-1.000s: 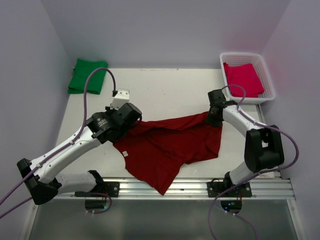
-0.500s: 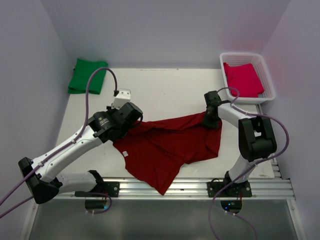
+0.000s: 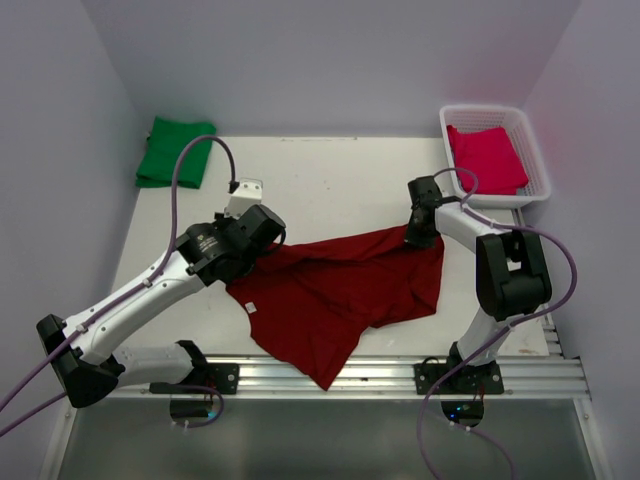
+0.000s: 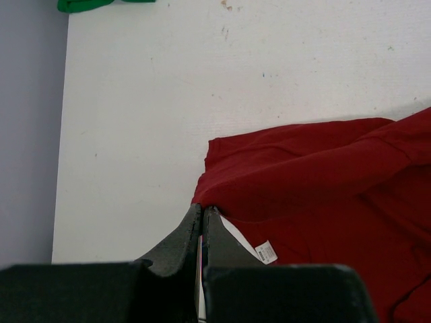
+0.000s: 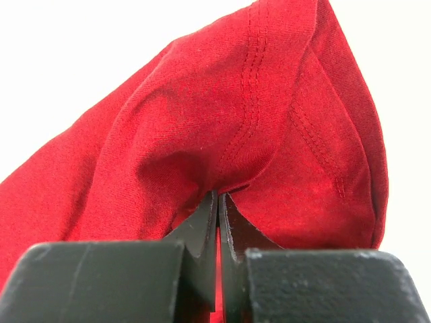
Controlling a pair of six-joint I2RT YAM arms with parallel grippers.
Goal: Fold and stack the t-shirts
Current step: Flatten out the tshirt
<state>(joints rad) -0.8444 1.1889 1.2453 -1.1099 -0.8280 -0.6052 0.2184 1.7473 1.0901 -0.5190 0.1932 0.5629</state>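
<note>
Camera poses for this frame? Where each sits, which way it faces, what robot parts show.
Top external: above and behind the bases, looking down on the table; both arms show, left hand and right hand each shut on the maroon t-shirt.
Left wrist: on the left arm, looking past its own hand across the table toward the green t-shirt at the far-left.
Right wrist: on the right arm, close on the stitched hem its hand pinches.
Shared: all three see the maroon t-shirt.
</note>
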